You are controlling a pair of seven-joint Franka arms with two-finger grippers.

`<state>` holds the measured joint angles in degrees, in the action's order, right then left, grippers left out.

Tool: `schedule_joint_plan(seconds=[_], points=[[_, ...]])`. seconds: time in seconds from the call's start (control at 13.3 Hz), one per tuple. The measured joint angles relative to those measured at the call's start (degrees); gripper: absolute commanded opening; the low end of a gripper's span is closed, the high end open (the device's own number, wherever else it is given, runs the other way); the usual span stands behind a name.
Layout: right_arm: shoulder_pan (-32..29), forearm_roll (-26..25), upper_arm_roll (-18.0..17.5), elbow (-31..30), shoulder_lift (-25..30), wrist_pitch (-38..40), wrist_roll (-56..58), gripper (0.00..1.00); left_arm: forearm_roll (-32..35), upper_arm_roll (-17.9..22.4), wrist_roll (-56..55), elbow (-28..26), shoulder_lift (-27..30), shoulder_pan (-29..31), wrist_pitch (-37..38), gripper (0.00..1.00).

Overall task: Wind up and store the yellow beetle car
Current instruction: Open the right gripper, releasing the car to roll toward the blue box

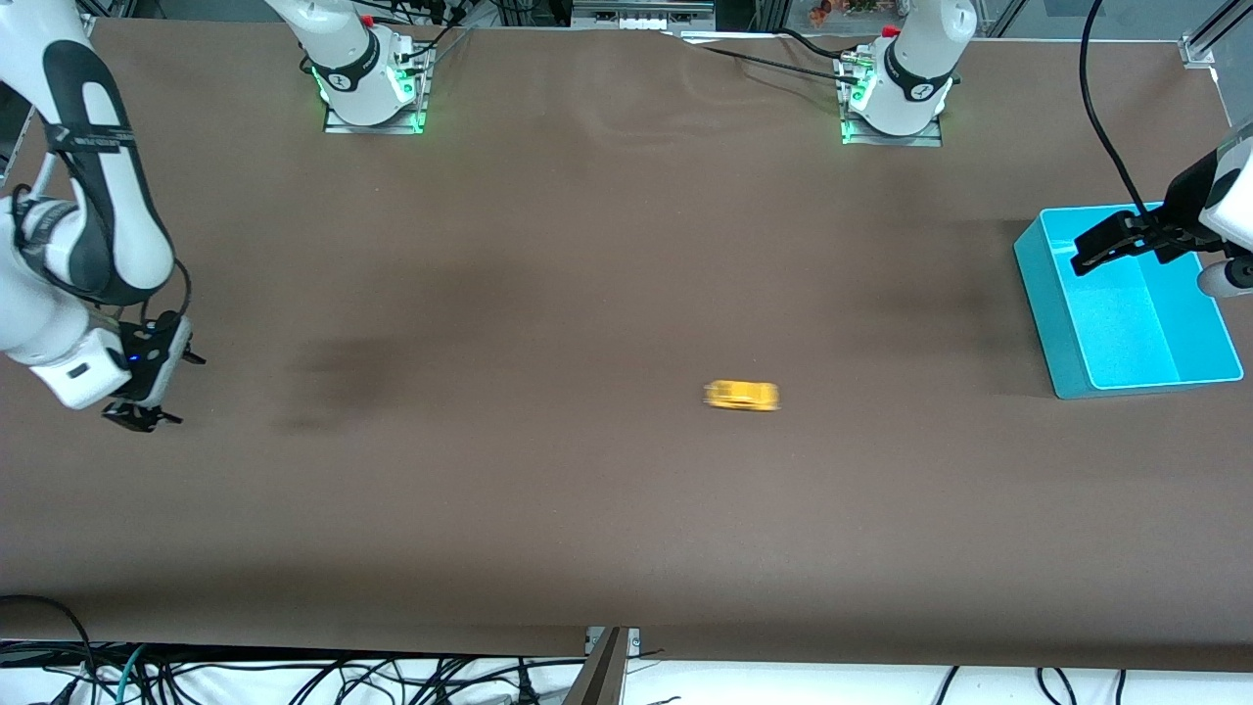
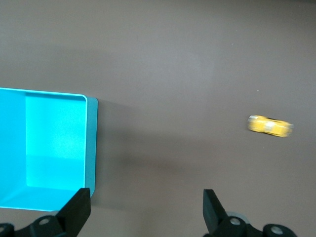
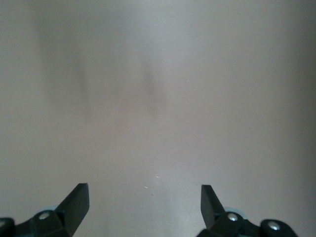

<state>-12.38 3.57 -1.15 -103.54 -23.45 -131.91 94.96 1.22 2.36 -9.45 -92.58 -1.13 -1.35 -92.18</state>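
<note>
Nearest the camera, one yellow beetle car (image 1: 741, 396), alone on the brown table (image 1: 587, 245) about midway between the arms, blurred as if rolling, so apparently free-running rather than parked. Toward the right arm's end, right gripper (image 1: 140, 415) low over bare cloth, fingers spread, holding nothing, on the move. Toward the left arm's end, one cyan bin (image 1: 1047, 313), empty, likely the storage spot; over it, left gripper (image 1: 1111, 245), jaws released, nothing grasped.

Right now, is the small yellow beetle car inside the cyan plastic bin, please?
No, the small yellow beetle car sits on the brown table, apart from the cyan plastic bin.
</note>
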Motion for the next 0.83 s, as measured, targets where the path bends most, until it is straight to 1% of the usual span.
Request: schedule_joint_plan(seconds=[0.08,0.23,0.45,0.83], points=[[0.01,0.02,-0.66,2.02,0.24,1.64,-2.89,1.00,0.00,0.03,0.00,0.35,-0.02,0.01,0.00,1.00],[0.45,0.05,-2.11,7.25,0.62,7.42,-11.17,1.00,0.00,0.09,0.00,0.81,-0.14,0.02,0.00,1.00],[2.75,0.06,-3.21,14.08,1.14,16.02,-28.68,1.00,0.00,0.08,0.00,0.85,-0.31,0.02,0.00,1.00],[8.16,0.04,-4.10,19.83,2.91,26.02,-61.01,1.00,0.00,-0.32,0.00,0.87,-0.86,-0.18,0.00,1.00]])
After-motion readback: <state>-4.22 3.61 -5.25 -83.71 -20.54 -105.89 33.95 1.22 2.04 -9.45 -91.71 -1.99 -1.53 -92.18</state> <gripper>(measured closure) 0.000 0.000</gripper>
